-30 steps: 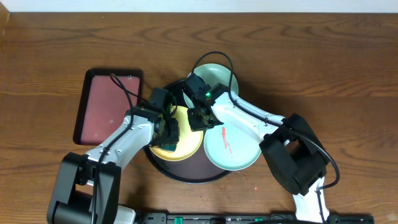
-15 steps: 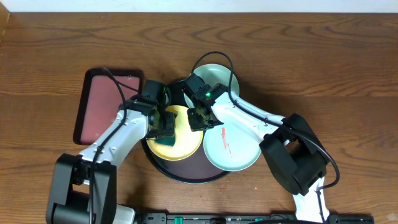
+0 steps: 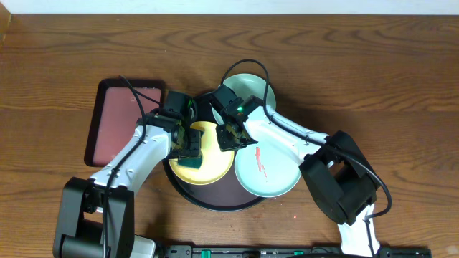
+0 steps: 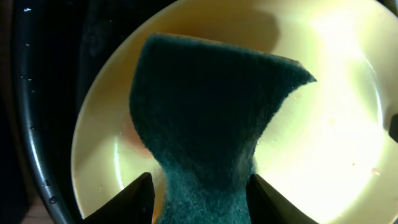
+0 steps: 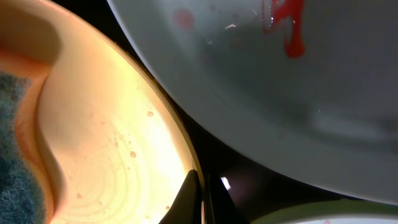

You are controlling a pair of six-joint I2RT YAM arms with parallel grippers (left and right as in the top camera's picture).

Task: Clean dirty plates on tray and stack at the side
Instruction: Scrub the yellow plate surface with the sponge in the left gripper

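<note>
The yellow plate (image 3: 214, 156) lies in the black tray (image 3: 215, 202). My left gripper (image 3: 188, 150) is shut on a dark green sponge (image 4: 217, 118) and presses it onto the yellow plate (image 4: 336, 124). My right gripper (image 3: 228, 137) is shut on the yellow plate's right rim (image 5: 186, 162), its fingertips (image 5: 191, 199) pinching the edge. One mint plate (image 3: 271, 168) with red smears lies at the tray's right, seen close in the right wrist view (image 5: 298, 93). A second mint plate (image 3: 252, 89) lies behind the tray, partly hidden by the right arm.
A small maroon rectangular tray (image 3: 122, 122) lies left of the black tray, close to my left arm. The black tray's rim (image 4: 37, 106) runs beside the yellow plate. Brown wooden table (image 3: 373, 79) surrounds everything.
My left gripper has slid the sponge a short way toward the back of the yellow plate. The right gripper has kept its hold on the rim.
</note>
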